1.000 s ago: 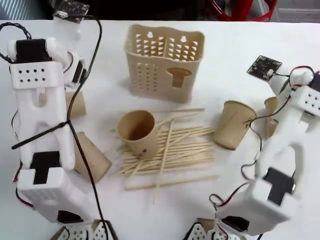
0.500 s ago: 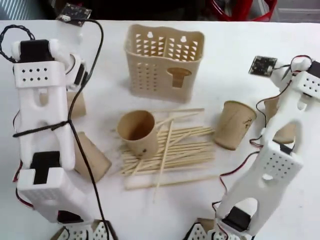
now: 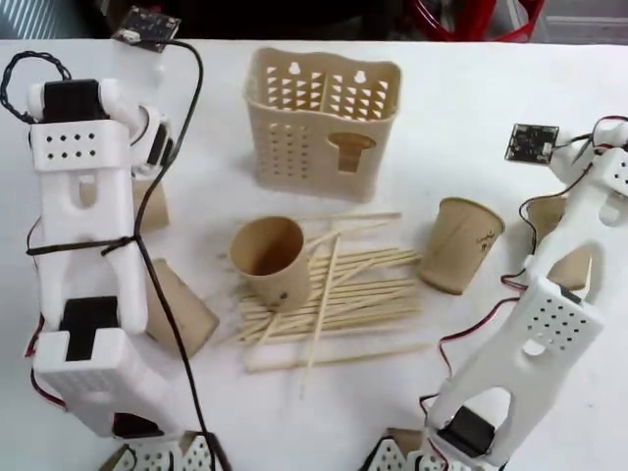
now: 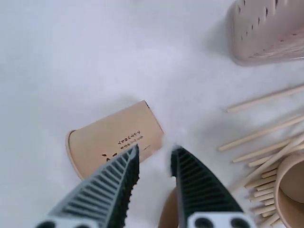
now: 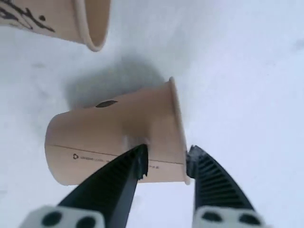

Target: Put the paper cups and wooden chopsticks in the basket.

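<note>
The beige slotted basket (image 3: pixel 324 123) stands at the back centre. A pile of wooden chopsticks (image 3: pixel 343 299) lies in the middle, with a paper cup (image 3: pixel 267 253) resting on it, mouth up. Another cup (image 3: pixel 459 245) lies to the right of the pile. My left gripper (image 4: pixel 154 159) is open just above a cup lying on its side (image 4: pixel 111 140). My right gripper (image 5: pixel 166 159) is open over the rim end of a lying cup (image 5: pixel 104 137), one finger (image 5: pixel 128 175) above its wall and the other past its rim.
A further cup (image 3: pixel 186 312) lies beside the left arm's base. Cables (image 3: pixel 182 147) trail over the table along both arms. Small circuit boards (image 3: pixel 532 142) sit near the back corners. Bare table lies in front of the chopsticks.
The right arm has edged a little further right and now stands over the rightmost cup. The left arm has shifted only slightly.
</note>
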Motion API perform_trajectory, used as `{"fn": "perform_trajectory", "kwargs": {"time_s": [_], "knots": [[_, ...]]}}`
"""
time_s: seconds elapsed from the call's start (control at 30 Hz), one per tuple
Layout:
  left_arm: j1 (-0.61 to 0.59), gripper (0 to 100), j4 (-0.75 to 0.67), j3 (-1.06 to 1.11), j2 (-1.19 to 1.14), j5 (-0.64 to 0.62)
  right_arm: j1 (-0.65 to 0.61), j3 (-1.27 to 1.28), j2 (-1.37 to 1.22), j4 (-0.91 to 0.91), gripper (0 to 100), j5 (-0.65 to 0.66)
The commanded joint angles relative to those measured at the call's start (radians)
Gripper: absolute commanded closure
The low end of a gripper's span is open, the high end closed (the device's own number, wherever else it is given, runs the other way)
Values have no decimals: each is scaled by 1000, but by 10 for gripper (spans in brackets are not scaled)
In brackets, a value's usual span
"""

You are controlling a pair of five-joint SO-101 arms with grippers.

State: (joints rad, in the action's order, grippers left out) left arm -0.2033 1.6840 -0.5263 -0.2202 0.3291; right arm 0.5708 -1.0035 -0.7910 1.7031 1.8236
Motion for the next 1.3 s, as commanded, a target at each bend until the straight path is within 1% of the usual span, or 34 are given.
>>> {"fn": "perform_trajectory", "kwargs": {"time_s": [0.0,0.33,0.43,0.53,0.63,0.7,0.77,0.8,0.87,0.93,0.97,1.0,1.07,1.1,1.2,1.27], "knots": [[-8,876,-20,-12,56,3,35,75,134,19,971,26],[-13,876,-20,-12,56,0,124,523,670,18,978,18],[-15,876,-20,-12,56,0,174,666,868,16,979,-11],[-10,876,-20,-12,56,-2,216,821,1038,10,974,-3],[-10,876,-12,-8,56,-2,257,1023,1135,-102,973,-3],[-12,876,-12,-3,53,-2,282,1171,1150,-246,952,-8],[-13,876,-12,-3,50,-2,283,1335,1150,-415,906,-23],[-15,876,-12,-3,50,-2,280,1413,1153,-498,882,-64],[-13,876,-12,-3,50,-2,249,1544,1152,-680,838,-215],[-13,876,-12,-3,50,-2,229,1666,1150,-842,822,-437],[-13,876,-12,-3,50,-2,226,1718,1161,-895,824,-589],[-12,876,-17,-2,48,-2,226,1749,1168,-918,834,-758],[-7,876,-20,-2,48,-2,243,1758,1194,-877,859,-1069],[-5,876,-20,-2,48,-2,249,1761,1208,-835,865,-1152],[-1,876,-20,-2,48,-2,203,1771,1219,-728,840,-1177],[2,876,-18,-2,48,-2,174,1806,1211,-708,824,-1174]]}}
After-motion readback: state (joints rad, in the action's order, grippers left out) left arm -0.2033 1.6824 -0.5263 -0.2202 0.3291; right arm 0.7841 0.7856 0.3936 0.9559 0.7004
